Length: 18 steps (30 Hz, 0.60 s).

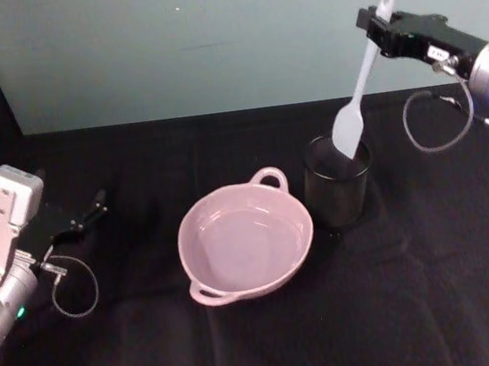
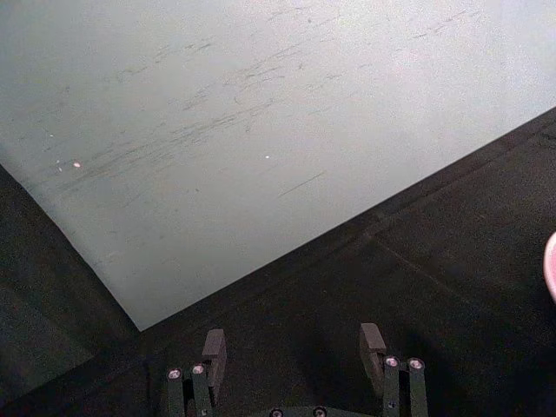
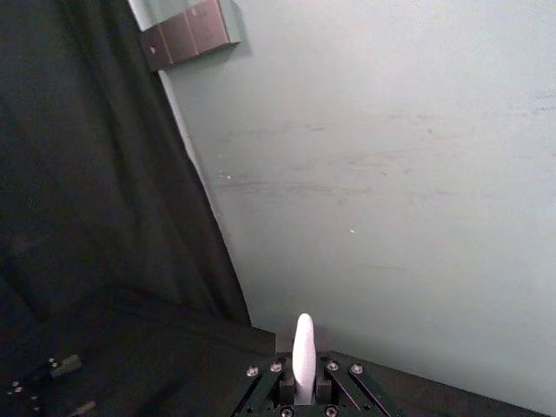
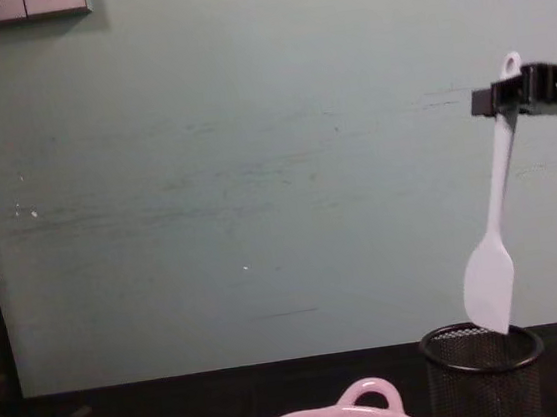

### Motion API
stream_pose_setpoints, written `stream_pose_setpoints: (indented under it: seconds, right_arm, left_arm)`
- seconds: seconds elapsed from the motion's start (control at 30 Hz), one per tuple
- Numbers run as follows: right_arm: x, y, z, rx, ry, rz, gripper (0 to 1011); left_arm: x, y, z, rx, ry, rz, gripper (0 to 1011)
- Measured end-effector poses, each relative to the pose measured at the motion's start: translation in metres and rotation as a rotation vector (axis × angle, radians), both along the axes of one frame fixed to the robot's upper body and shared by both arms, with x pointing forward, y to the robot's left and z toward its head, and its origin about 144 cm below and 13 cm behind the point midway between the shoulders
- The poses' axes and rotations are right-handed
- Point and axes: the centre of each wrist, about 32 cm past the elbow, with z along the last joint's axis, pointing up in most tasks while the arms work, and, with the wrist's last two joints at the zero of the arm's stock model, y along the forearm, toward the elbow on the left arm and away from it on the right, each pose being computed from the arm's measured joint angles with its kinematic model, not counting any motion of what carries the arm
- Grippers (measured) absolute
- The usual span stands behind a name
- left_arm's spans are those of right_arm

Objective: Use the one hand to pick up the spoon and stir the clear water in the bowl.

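Evidently the spoon [image 1: 360, 82] hangs nearly upright over the black mesh cup [image 1: 338, 193], blade down. From the chest view its lower tip sits about level with the cup's rim, and I cannot tell whether it has fully cleared that rim. The right tool [image 1: 374, 23] is closed on the top of the handle, just below the hole, with the handle pinched between its fingers. The spoon looks light and slim, probably a little springy along the handle and soft at the blade. Held this high it may swing or twist, so a firm pinch matters, and a lower hold would steady the stirring. The bowl [image 1: 245, 244] stands just beside the cup, toward the robot's left. It is wide and shallow, with its loop handle facing the cup, and that handle and the near rim are the edges to clear. There is open air above both and bare black table [image 1: 423, 304] all round, with the wall [image 1: 208, 43] well behind. The left tool [image 1: 94, 205] rests on the table far to the left, its fingers apart and holding nothing.
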Motion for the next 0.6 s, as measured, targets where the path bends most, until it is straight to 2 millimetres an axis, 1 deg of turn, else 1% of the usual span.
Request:
stream_pose_setpoints:
  seconds: [0.13,0.33,0.6]
  right_arm:
    - [0.000,0.004,0.013,-0.010,-0.002,0.023,116]
    - [-0.001,0.013,0.023,-0.036,-0.022,0.063,116]
    - [0.002,0.026,0.034,-0.087,-0.040,0.129,116]
  left_arm:
    - [0.000,0.000,0.000,0.000,0.000,0.000,1011]
    - [0.000,0.000,0.000,0.000,0.000,0.000,1011]
    - [0.000,0.000,0.000,0.000,0.000,0.000,1011]
